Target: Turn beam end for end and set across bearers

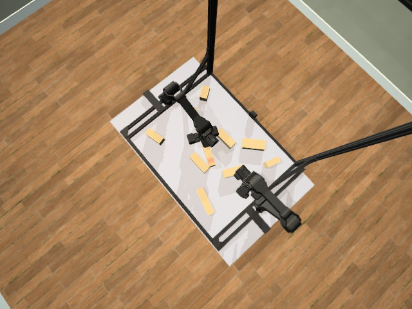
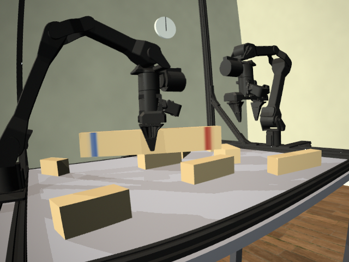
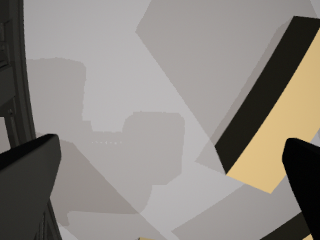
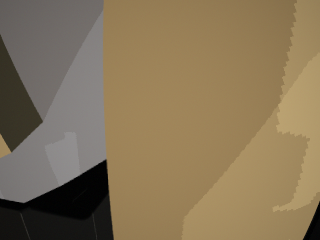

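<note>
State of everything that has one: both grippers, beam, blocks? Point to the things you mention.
left gripper (image 1: 244,181) (image 2: 247,121) (image 3: 171,145): open, nothing between its fingers
right gripper (image 1: 204,138) (image 2: 152,149) (image 4: 207,200): closed on the beam near its middle
beam (image 1: 209,158) (image 2: 121,142) (image 4: 195,100): held roughly level, apparently raised, not released
wooden blocks (image 1: 205,201) (image 2: 95,216) (image 3: 280,130) (image 4: 15,95): resting on the table (image 1: 172,159) (image 2: 169,203) (image 3: 100,30) (image 4: 60,40), ungripped; which two are the bearers, cannot tell

The beam (image 1: 210,157) (image 2: 121,143) (image 4: 195,110), long and pale wood with one blue and one red band, is clamped in my gripper, raised level above the table top (image 1: 172,156) (image 2: 174,203).
</note>
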Tool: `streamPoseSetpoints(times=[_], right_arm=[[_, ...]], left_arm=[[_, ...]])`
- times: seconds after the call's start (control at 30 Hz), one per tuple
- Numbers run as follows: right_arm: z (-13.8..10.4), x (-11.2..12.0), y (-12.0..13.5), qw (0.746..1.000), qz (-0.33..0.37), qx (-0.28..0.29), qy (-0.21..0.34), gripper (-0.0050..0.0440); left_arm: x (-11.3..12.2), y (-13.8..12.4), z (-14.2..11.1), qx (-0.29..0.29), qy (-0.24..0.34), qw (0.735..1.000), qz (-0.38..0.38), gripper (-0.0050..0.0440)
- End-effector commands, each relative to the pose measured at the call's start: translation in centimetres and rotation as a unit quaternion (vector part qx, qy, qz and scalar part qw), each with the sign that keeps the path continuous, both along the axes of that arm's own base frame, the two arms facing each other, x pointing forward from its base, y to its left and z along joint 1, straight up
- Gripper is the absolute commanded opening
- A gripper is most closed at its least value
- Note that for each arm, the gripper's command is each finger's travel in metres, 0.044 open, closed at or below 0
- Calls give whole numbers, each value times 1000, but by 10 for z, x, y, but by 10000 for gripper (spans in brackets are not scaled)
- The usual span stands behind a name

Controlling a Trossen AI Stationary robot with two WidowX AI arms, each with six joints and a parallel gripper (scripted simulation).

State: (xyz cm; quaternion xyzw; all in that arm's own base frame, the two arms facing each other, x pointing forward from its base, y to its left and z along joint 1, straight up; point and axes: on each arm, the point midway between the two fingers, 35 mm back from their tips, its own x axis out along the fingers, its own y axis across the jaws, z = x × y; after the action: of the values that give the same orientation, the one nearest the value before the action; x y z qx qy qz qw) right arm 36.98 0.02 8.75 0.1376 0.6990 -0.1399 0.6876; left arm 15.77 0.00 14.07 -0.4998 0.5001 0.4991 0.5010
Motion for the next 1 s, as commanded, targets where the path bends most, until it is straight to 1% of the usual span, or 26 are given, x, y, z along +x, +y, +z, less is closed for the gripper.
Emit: streamPoseSetpoints(times=[0.0, 0.4, 0.8, 0.87, 0.97], right_arm=[[5, 5, 0, 1000, -21, 0, -8, 0], [5, 8, 0, 997, -80, -1, -8, 0], [5, 12, 1, 988, -151, -1, -8, 0], [5, 12, 1, 988, -151, -1, -8, 0], [5, 13, 1, 986, -169, -1, -8, 0]], left_arm=[[0, 0, 0, 0, 1, 1000, 1, 440], [0, 0, 0, 0, 1, 1000, 1, 440], [0, 0, 0, 0, 1, 1000, 1, 440], [0, 0, 0, 0, 1, 1000, 1, 440], [0, 0, 0, 0, 1, 1000, 1, 440]])
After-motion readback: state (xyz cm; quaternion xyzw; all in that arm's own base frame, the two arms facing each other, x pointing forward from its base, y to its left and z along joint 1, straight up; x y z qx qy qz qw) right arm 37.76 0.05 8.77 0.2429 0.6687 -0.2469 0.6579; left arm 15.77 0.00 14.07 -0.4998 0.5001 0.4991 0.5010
